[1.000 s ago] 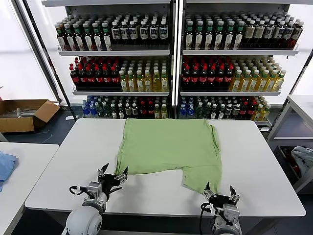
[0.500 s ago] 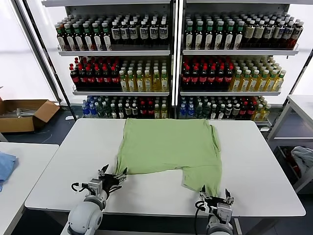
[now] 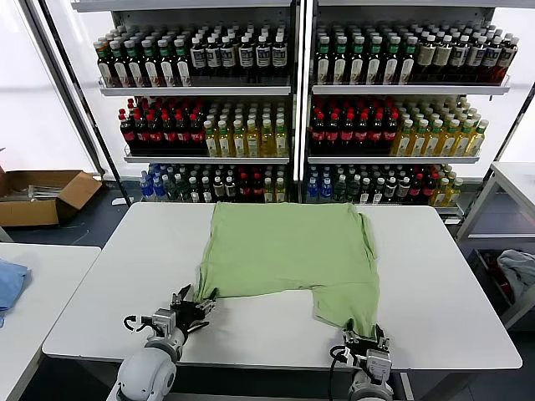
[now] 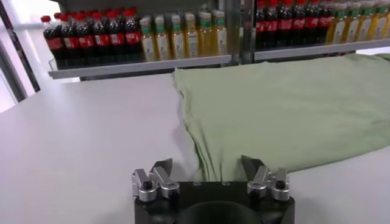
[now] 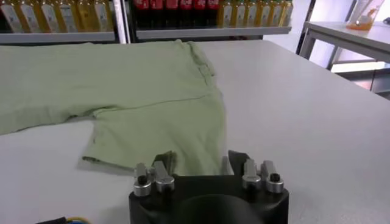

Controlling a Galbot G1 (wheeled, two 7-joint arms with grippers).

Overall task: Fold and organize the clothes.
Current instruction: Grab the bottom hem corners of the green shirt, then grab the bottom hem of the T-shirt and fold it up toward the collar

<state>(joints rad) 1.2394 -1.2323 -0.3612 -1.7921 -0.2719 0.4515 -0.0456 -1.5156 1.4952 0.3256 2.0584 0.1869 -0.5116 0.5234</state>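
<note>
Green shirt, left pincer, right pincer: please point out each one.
green shirt (image 3: 284, 251), head view, middle of the spread cloth
left pincer (image 3: 194, 305), head view, between its fingertips
right pincer (image 3: 365, 335), head view, between its fingertips

No legible text, not even on bottle labels (image 3: 209, 134).

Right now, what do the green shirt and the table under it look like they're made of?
Shirt: looks like soft matte knit fabric, perhaps cotton; it lies limp with gentle wrinkles and a stitched hem. Table: smooth white top, probably laminate or painted board; a faint sheen shows, but the core can't be judged.
</note>
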